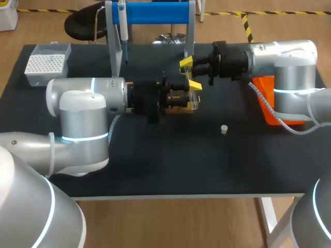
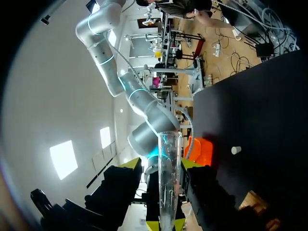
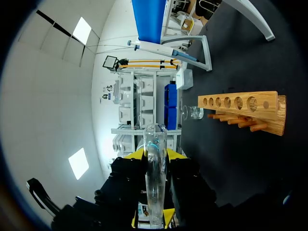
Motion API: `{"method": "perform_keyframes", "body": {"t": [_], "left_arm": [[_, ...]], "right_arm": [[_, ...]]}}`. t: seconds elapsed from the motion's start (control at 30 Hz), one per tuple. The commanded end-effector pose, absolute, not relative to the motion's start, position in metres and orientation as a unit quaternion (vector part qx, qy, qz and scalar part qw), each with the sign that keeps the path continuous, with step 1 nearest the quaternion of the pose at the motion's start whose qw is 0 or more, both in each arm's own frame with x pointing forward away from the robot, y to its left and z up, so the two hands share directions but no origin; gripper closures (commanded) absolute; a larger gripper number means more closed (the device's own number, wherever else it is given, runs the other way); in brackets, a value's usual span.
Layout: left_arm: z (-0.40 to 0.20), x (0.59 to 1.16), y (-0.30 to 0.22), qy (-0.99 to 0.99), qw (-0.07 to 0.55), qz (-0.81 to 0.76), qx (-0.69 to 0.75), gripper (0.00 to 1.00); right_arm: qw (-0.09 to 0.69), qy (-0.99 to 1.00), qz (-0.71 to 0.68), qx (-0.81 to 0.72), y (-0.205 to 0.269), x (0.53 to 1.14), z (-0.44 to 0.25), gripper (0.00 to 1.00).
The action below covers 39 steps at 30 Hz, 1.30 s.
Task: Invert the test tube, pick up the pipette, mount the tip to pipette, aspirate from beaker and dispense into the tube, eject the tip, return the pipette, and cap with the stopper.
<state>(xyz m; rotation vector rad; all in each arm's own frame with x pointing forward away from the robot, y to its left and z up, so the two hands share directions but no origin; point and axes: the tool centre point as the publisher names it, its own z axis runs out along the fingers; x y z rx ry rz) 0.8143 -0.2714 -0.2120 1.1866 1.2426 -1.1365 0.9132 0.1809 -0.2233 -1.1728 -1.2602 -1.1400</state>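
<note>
A clear glass test tube (image 2: 169, 183) lies level above the table, held at one place along its length. My left gripper (image 2: 166, 224) is closing on one end of it, with the yellow tips not yet pressed to both sides. My right gripper (image 3: 151, 222) is shut on the test tube (image 3: 155, 183) further along. In the head view the two grippers meet over the wooden rack (image 1: 192, 107), left gripper (image 1: 195, 85) and right gripper (image 1: 186, 63) facing each other. The pipette (image 1: 122, 28) hangs on the blue stand (image 1: 155, 12). A small stopper (image 1: 223, 129) lies on the mat.
A white tip box (image 1: 47, 64) sits at the back left. An orange bin (image 1: 273, 106) stands under my right arm. The rack (image 3: 243, 108) has several holes, and a small glass beaker (image 3: 194, 113) stands beyond it. Dark mat (image 1: 170, 160) covers the front of the table.
</note>
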Motion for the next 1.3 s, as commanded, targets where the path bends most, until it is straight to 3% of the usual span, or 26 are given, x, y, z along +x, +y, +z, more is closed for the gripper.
{"method": "perform_keyframes", "body": {"t": [0.03, 0.3, 0.37, 0.43, 0.47, 0.67, 0.7, 0.73, 0.77, 1.3], "left_arm": [[-0.212, 0.8147, -0.271, 0.516, 0.515, -0.474, 0.494, 0.56], [-0.212, 0.814, -0.2698, 0.514, 0.515, -0.475, 0.494, 0.64], [-0.212, 0.8138, -0.2697, 0.514, 0.515, -0.476, 0.494, 0.72], [-0.212, 0.8137, -0.2696, 0.514, 0.516, -0.476, 0.494, 0.94], [-0.212, 0.8137, -0.2695, 0.514, 0.516, -0.476, 0.493, 0.99], [-0.212, 0.8136, -0.2694, 0.514, 0.516, -0.476, 0.493, 1.0], [-0.212, 0.8136, -0.2694, 0.514, 0.515, -0.476, 0.493, 1.0], [-0.212, 0.8136, -0.2694, 0.514, 0.515, -0.476, 0.493, 1.0], [-0.212, 0.8136, -0.2694, 0.514, 0.514, -0.477, 0.494, 1.0], [-0.2122, 0.814, -0.2694, 0.517, 0.51, -0.478, 0.495, 1.0]], "right_arm": [[0.512, -0.525, -0.474, -0.488, 0.1806, 0.913, -0.2224, 1.0], [0.512, -0.525, -0.474, -0.488, 0.1806, 0.913, -0.2224, 1.0], [0.512, -0.525, -0.474, -0.488, 0.1806, 0.913, -0.2224, 1.0], [0.512, -0.525, -0.474, -0.488, 0.1806, 0.913, -0.2224, 1.0], [0.512, -0.525, -0.474, -0.488, 0.1806, 0.913, -0.2224, 1.0], [0.512, -0.525, -0.474, -0.488, 0.1806, 0.913, -0.2224, 1.0], [0.512, -0.525, -0.474, -0.488, 0.1806, 0.913, -0.2224, 0.94], [0.512, -0.525, -0.474, -0.488, 0.1806, 0.913, -0.2224, 0.5], [0.512, -0.525, -0.474, -0.488, 0.1806, 0.913, -0.2224, 0.0], [0.512, -0.525, -0.474, -0.488, 0.1806, 0.913, -0.2224, 0.0]]}}
